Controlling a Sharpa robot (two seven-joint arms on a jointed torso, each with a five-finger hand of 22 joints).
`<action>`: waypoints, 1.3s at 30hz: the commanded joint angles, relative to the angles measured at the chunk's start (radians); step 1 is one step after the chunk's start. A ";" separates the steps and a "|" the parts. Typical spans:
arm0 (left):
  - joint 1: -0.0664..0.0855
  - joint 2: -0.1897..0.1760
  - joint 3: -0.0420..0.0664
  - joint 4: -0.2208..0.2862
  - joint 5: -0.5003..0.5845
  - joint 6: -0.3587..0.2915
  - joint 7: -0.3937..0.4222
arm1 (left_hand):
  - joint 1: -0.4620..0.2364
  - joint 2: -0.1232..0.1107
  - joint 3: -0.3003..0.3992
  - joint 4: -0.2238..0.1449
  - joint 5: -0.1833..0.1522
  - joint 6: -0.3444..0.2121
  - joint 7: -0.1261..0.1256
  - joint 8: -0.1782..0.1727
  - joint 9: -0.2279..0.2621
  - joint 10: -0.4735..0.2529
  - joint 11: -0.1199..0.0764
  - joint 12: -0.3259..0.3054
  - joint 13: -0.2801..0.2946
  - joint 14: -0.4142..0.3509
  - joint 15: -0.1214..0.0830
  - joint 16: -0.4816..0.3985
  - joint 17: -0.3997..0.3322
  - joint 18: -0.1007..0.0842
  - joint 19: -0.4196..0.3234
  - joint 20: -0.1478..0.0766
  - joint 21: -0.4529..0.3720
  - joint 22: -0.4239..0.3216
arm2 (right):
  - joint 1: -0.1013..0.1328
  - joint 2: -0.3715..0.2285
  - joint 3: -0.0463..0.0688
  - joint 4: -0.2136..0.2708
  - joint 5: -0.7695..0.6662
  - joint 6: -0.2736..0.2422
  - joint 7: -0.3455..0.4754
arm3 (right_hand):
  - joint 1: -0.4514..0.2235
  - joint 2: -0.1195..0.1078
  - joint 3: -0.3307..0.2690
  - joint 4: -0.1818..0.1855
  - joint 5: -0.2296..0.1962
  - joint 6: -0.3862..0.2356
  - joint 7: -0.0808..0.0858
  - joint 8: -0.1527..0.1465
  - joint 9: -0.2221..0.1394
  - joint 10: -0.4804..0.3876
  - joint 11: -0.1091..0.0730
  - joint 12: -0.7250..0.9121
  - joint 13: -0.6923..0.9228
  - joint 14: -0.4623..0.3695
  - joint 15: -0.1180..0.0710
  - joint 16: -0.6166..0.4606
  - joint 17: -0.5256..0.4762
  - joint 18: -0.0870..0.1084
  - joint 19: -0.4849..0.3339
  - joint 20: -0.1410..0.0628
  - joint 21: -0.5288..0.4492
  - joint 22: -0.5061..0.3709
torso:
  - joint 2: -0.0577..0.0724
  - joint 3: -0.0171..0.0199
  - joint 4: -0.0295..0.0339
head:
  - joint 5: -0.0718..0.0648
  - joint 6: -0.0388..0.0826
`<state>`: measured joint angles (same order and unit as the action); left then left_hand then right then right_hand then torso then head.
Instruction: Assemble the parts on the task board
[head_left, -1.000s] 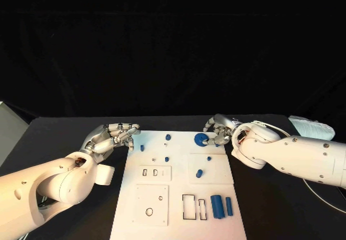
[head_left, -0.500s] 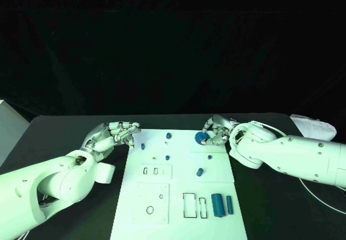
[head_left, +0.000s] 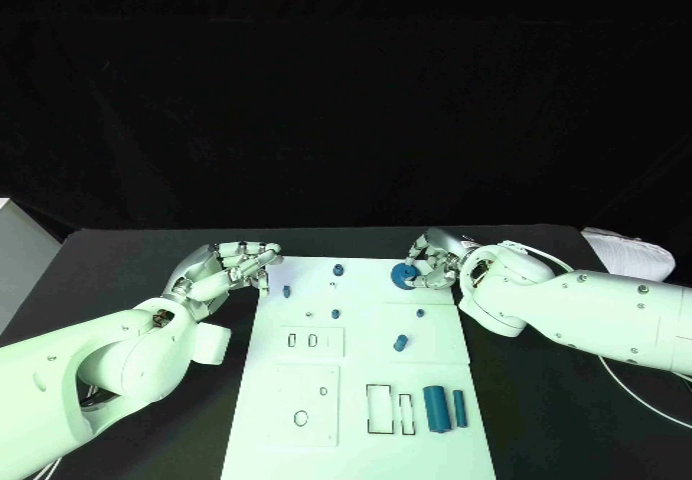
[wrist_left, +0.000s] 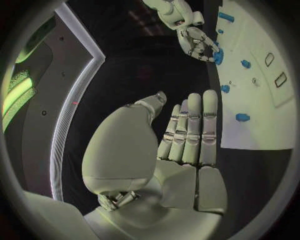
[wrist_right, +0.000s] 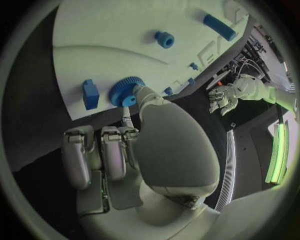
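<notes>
Blue gear (head_left: 404, 275) at right hand (head_left: 437, 262) fingertips (board's far edge)

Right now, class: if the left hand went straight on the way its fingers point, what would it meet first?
Probably the small blue part near the task board's edge, just ahead of the left hand; depth is unclear.

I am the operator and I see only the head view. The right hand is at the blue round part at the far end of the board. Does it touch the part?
Observer: Yes. In the right wrist view the right hand has a fingertip on the toothed rim of the blue gear.
Operator: Does the left hand hold anything?
Observer: No. In its wrist view the left hand has straight fingers with nothing between them.
</notes>
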<state>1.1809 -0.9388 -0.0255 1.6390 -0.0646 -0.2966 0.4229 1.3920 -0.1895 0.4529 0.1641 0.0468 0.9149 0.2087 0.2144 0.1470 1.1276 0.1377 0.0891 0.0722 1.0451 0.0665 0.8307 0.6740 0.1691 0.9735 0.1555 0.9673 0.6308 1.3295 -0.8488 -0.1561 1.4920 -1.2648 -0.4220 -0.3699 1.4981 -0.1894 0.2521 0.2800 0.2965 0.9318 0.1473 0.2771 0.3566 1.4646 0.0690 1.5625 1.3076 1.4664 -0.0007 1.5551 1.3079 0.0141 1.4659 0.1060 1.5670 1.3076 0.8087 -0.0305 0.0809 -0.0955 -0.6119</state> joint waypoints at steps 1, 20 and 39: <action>0.002 0.002 0.001 0.001 0.001 0.018 0.004 | 0.001 0.006 0.004 0.000 0.003 -0.007 -0.003 -0.006 0.001 -0.005 0.000 0.000 -0.001 -0.006 -0.001 0.003 -0.001 0.015 -0.007 0.004 0.005 0.002 | -0.002 0.003 0.000 0.008 -0.047 -0.030 0.009 | 0.013 0.003 0.032 -0.005 0.004 0.031 -0.012 0.016 0.004 0.105 -0.012 0.007 0.262 0.094 -0.013 0.003 0.215 -0.014 0.105 -0.012 0.004 0.263 | 0.000 -0.0005 0.0006 | 0.000 0.002; 0.002 0.006 0.001 -0.001 0.001 0.022 0.001 | 0.001 0.006 0.004 0.000 0.003 -0.007 -0.003 -0.006 0.001 -0.005 0.000 0.000 -0.001 -0.006 -0.001 0.003 -0.001 0.015 -0.007 0.004 0.005 0.002 | -0.006 0.024 0.003 0.159 -0.281 -0.122 -0.001 | -0.018 -0.020 0.081 -0.006 -0.007 0.061 -0.024 0.025 0.002 0.106 -0.024 0.008 0.263 0.094 -0.025 0.003 0.216 -0.014 0.105 -0.025 0.004 0.263 | 0.000 -0.0018 0.0015 | 0.002 0.004; 0.002 0.008 0.001 0.003 0.000 0.026 -0.002 | 0.001 0.006 0.004 0.000 0.003 -0.007 -0.003 -0.006 0.001 -0.005 0.000 0.000 -0.001 -0.006 -0.001 0.003 -0.001 0.015 -0.007 0.004 0.005 0.002 | -0.027 0.195 0.001 0.081 -0.347 -0.105 -0.015 | -0.026 -0.027 0.085 -0.006 -0.014 0.060 -0.024 0.024 0.001 0.106 -0.024 0.008 0.263 0.094 -0.026 0.002 0.215 -0.014 0.105 -0.026 0.004 0.263 | 0.001 -0.0031 0.0025 | 0.018 0.000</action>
<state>1.1809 -0.9327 -0.0256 1.6386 -0.0649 -0.2906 0.4176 1.3920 -0.1895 0.4528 0.1641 0.0468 0.9149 0.2088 0.2145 0.1467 1.1276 0.1376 0.0890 0.0723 1.0451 0.0665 0.8306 0.6741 0.1690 0.9736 0.1556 0.9672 0.6312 1.3045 -0.6571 -0.1551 1.5798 -1.5800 -0.5317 -0.3824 1.4767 -0.2166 0.3311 0.2741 0.2877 0.9445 0.1494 0.2831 0.3562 1.4664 0.0530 1.5673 1.3073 1.4683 -0.0200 1.5550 1.3075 0.0143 1.4662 0.0859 1.5664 1.3073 0.8102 -0.0333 0.0832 -0.0790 -0.6119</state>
